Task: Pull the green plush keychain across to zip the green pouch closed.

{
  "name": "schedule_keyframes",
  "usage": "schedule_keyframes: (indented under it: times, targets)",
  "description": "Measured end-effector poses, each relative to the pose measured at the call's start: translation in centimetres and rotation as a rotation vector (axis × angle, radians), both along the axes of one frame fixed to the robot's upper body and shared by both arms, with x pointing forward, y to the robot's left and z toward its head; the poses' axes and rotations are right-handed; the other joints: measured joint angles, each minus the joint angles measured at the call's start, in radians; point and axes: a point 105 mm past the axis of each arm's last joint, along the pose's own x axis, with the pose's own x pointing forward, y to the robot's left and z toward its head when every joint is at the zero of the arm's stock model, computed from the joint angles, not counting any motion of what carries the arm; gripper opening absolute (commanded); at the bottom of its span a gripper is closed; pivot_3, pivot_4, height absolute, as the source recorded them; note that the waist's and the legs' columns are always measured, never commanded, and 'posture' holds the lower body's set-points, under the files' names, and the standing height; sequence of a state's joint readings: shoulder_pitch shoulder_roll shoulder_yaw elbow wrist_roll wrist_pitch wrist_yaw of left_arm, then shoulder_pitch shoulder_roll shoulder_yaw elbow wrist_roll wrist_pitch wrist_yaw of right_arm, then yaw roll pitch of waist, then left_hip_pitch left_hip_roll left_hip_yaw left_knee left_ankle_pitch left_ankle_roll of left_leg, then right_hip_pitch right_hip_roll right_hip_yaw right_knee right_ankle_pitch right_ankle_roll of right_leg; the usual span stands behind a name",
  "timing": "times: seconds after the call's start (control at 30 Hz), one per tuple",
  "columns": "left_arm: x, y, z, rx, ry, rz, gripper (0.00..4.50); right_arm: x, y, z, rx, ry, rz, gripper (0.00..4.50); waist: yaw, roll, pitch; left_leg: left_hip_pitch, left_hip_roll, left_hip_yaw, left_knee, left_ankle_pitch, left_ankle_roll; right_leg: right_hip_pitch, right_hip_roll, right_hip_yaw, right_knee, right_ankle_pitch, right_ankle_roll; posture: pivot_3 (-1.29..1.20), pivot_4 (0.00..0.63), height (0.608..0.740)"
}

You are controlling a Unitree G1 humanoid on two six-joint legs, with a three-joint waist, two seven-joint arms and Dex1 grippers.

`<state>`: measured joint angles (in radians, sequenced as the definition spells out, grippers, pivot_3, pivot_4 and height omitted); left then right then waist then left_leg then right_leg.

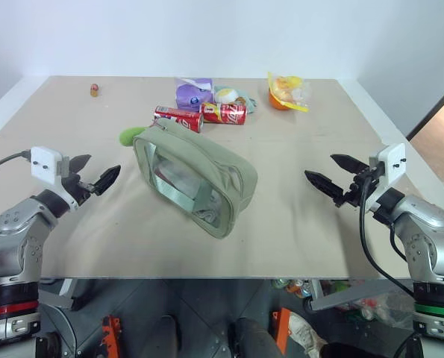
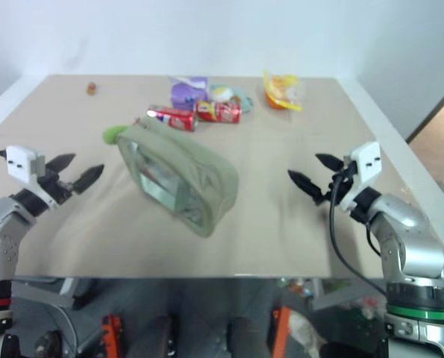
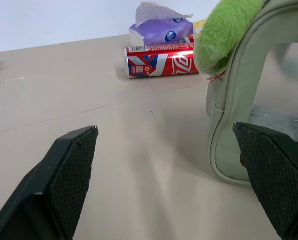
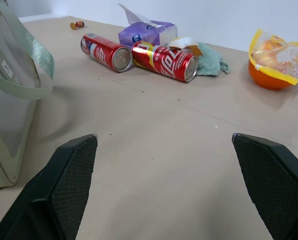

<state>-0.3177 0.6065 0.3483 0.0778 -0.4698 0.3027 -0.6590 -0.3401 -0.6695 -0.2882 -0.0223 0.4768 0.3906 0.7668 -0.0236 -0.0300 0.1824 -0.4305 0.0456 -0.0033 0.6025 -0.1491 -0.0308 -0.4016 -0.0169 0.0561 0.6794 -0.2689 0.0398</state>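
Sage-green pouch (image 1: pixel 195 177) lies centre of frame on the table (image 1: pixel 296 224), lime plush keychain (image 1: pixel 130 135) poking out at its upper-left end. Left gripper (image 1: pixel 93 175) & right gripper (image 1: pixel 336 176) both spread wide, empty, well apart from it. Nothing grabbed yet; looks like whole zip pull still to do.

Left gripper (image 1: pixel 97 173), right gripper (image 1: pixel 335 172): jaws wide, level.

Sage-green pouch (image 1: pixel 195 177), lime-green plush keychain (image 1: pixel 130 135), red cans (image 1: pixel 201 116), purple packet (image 1: pixel 193 92)
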Motion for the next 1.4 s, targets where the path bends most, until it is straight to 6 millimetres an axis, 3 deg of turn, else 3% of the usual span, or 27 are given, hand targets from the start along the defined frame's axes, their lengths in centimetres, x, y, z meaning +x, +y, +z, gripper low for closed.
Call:
schedule_keyframes:
  times: [0.53,0.57,0.63,0.7,0.73,0.9,1.03,1.2,1.3,1.4]
  targets:
    - [-0.3,-1.1,-0.4,-0.018,0.041,-0.096,4.48,0.1,0.6,0.7,-0.011,-0.025,0.019,4.46,0.000,0.000,0.000,0.000,0.000,0.000,0.000,0.000,0.000,0.000,0.000,0.000,0.000,0.000,0.000,0.00,0.150,0.740]
    - [-1.7,-2.4,0.9,-0.030,0.007,-0.214,4.48,-0.3,1.7,1.1,-0.022,-0.020,0.072,4.46,-0.002,0.000,0.000,-0.001,0.001,0.001,0.000,0.000,0.000,-0.002,0.000,0.001,0.000,0.000,0.000,0.00,0.150,0.740]
    - [-3.1,-3.1,2.0,-0.025,-0.013,-0.292,4.48,-0.5,2.6,1.6,-0.022,-0.023,0.113,4.46,-0.006,0.000,0.000,-0.001,0.002,0.002,0.000,-0.001,-0.001,-0.003,0.001,0.002,0.000,0.000,0.000,0.00,0.150,0.740]
    - [-5.1,-4.2,1.9,-0.025,0.028,-0.391,4.48,-0.8,3.8,2.5,-0.005,-0.021,0.169,4.46,-0.017,0.000,0.000,-0.001,0.003,0.004,0.000,-0.002,-0.003,-0.003,0.001,0.004,0.000,0.000,-0.001,0.00,0.150,0.740]
    - [-6.8,-5.6,1.9,-0.035,0.060,-0.488,4.48,-1.0,4.9,3.6,0.008,-0.031,0.220,4.46,-0.022,0.000,0.000,-0.001,0.003,0.004,-0.001,-0.002,-0.003,-0.004,0.001,0.004,0.000,0.000,-0.001,0.00,0.150,0.740]
    - [-11.2,-10.0,2.6,-0.002,0.119,-0.767,4.48,-2.6,9.3,6.5,0.011,-0.060,0.425,4.46,-0.023,0.000,0.000,0.000,0.004,0.003,0.000,-0.002,-0.003,-0.003,0.002,0.004,0.000,-0.001,-0.002,0.00,0.150,0.740]
    - [-11.4,-11.6,2.3,-0.008,0.131,-0.841,4.48,-3.6,12.3,4.5,-0.008,0.036,0.590,4.46,-0.019,-0.001,0.000,0.000,0.004,0.003,0.001,-0.002,-0.003,-0.002,0.003,0.003,0.001,-0.003,-0.006,0.00,0.150,0.740]
    - [-11.1,-13.1,2.7,0.015,0.100,-0.902,4.48,-2.1,12.6,1.4,-0.032,0.119,0.606,4.46,-0.020,-0.001,0.000,0.000,0.003,0.006,0.002,-0.002,-0.003,-0.003,0.002,0.005,0.000,-0.002,-0.004,0.00,0.150,0.740]
    - [-11.0,-13.3,2.4,0.019,0.106,-0.909,4.50,-1.5,12.4,0.6,-0.021,0.145,0.598,3.72,-0.022,-0.001,0.000,-0.002,0.004,0.005,0.001,-0.002,-0.003,-0.005,0.004,0.005,0.000,0.000,-0.001,0.00,0.150,0.740]
    - [-10.9,-13.3,2.2,0.023,0.109,-0.902,4.50,-1.2,12.5,0.8,-0.017,0.137,0.606,2.59,-0.022,-0.001,0.000,-0.002,0.006,0.005,0.000,-0.002,-0.003,-0.005,0.006,0.005,0.000,-0.001,-0.003,0.00,0.150,0.740]
